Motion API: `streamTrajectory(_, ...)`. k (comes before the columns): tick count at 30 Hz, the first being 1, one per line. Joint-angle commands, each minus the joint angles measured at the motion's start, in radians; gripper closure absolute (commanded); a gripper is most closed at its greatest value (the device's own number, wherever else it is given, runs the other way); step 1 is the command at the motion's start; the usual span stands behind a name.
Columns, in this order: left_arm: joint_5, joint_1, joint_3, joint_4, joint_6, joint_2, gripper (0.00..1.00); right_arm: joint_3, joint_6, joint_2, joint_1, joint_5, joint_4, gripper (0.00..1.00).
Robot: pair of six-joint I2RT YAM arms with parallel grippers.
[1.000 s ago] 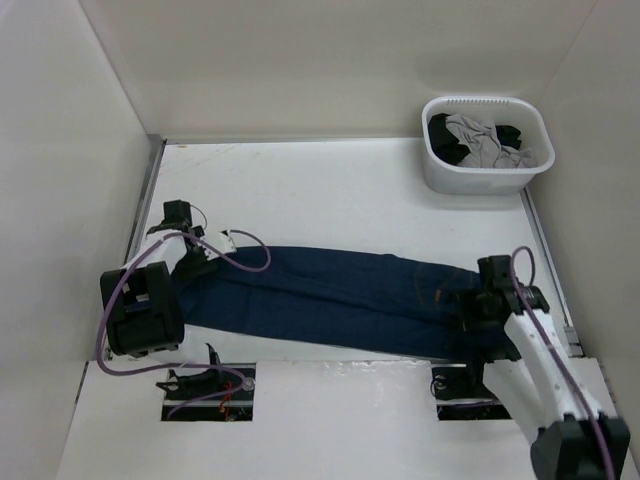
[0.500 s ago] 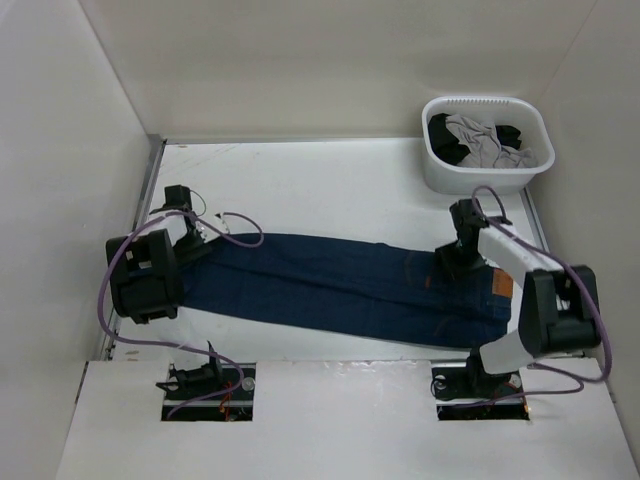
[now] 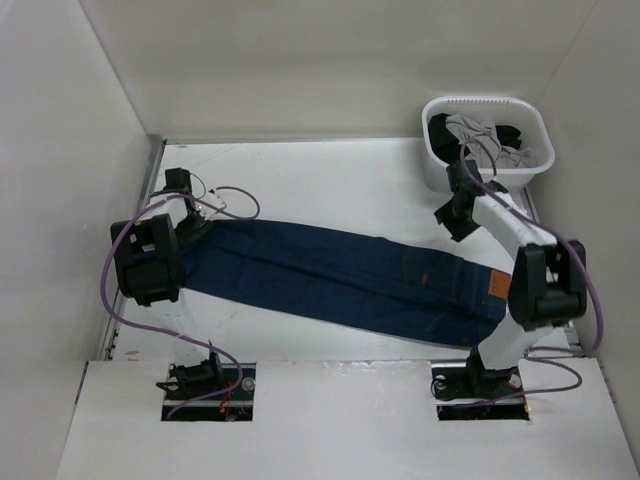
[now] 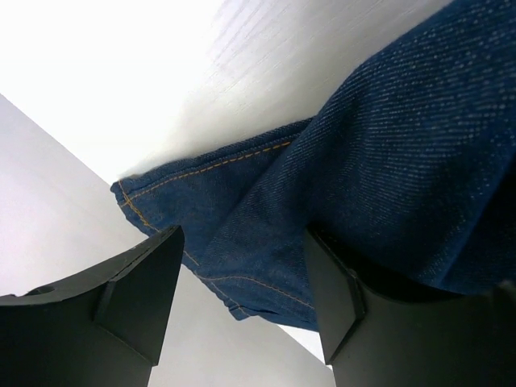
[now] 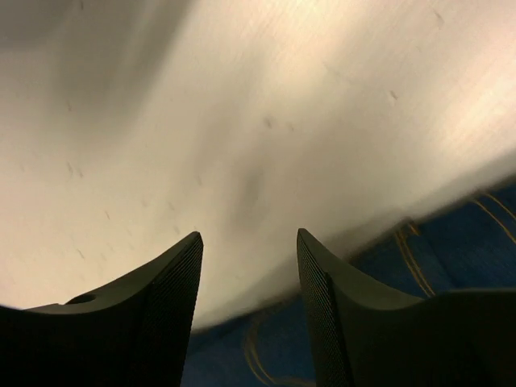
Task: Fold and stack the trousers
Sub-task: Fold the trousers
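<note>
**Obs, near to far:**

- Trousers (image 3: pixel 340 280) lie flat and full length across the mid table (image 3: pixel 320 185). Hems are at the left and the waistband at the right, with the tan patch (image 3: pixel 497 285) face up. The 2 legs run close alongside each other. Whether they overlap, cannot tell.
- Left gripper (image 3: pixel 195 228) sits low at the hem end. In the wrist view its claw (image 4: pixel 242 242) stands wide, and the orange-stitched hem (image 4: pixel 161 193) lies in the gap. There is clearance on the left finger side, and cloth is close to or touching the right finger. No clamp on the denim.
- Right gripper (image 3: pixel 452 215) is beyond the waistband's far edge, over bare table. Its claw (image 5: pixel 248 238) is about half spread and holds nothing. The wrist view shows denim only along the bottom edge (image 5: pixel 459 242), from between the fingers across to the lower right.
- Basket (image 3: pixel 487 103) is in the far right corner with grey/white and black garments inside. It is not part of this job.

**Step in hand (judgement):** getting a grip on each end for the 1st fold. Task is early: 0 folds across the length so far.

**To do it well:**
1. Left: push further over the hem so both layers sit deep between the pads, then close. A shallow bite on 1 layer would probably let the lower leg drag behind.
2. Right: come back toward the waistband's far corner and approach low and flat to the table so 1 finger slides under the thick band.
3. Lift both ends evenly. Denim is stiff and heavy, so an uneven lift likely skews the crease.
4. Keep the right arm clear of the basket wall nearby.
</note>
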Motion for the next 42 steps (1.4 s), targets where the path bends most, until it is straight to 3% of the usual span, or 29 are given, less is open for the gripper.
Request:
streamTrajectory(1,0.066,-0.005,-0.053,-0.032,-0.053,-0.050,0.39,-0.152,-0.064,-0.229,0.107,0.089,-0.016,0.45)
streamTrajectory(7,0.066,0.000,-0.075,-0.014,-0.065,-0.073,0.38,-0.344,-0.203,-0.397,0.414,-0.002,0.064,0.39)
streamTrajectory(8,0.066,-0.001,-0.079,-0.009,-0.067,-0.075,0.38,-0.356,-0.223,-0.400,0.452,-0.020,0.072,0.00)
streamTrajectory(11,0.066,-0.003,-0.096,0.002,-0.062,-0.081,0.38,-0.376,-0.245,-0.389,0.530,-0.075,0.035,0.00)
streamTrajectory(15,0.066,-0.003,-0.115,0.020,-0.061,-0.095,0.38,-0.393,-0.132,-0.383,0.616,-0.055,-0.068,0.00)
streamTrajectory(20,0.065,-0.008,-0.125,0.023,-0.067,-0.107,0.38,-0.415,-0.089,-0.332,0.722,-0.071,-0.066,0.00)
streamTrajectory(26,0.043,-0.008,-0.118,0.023,-0.076,-0.106,0.37,-0.453,-0.078,-0.165,0.710,-0.138,0.014,0.00)
streamTrajectory(30,0.019,-0.008,-0.109,0.003,-0.079,-0.102,0.36,-0.449,-0.027,-0.174,0.624,-0.019,0.020,0.00)
streamTrajectory(42,-0.014,-0.015,-0.027,-0.049,-0.127,-0.098,0.35,0.008,-0.392,0.094,0.368,0.026,0.080,0.00)
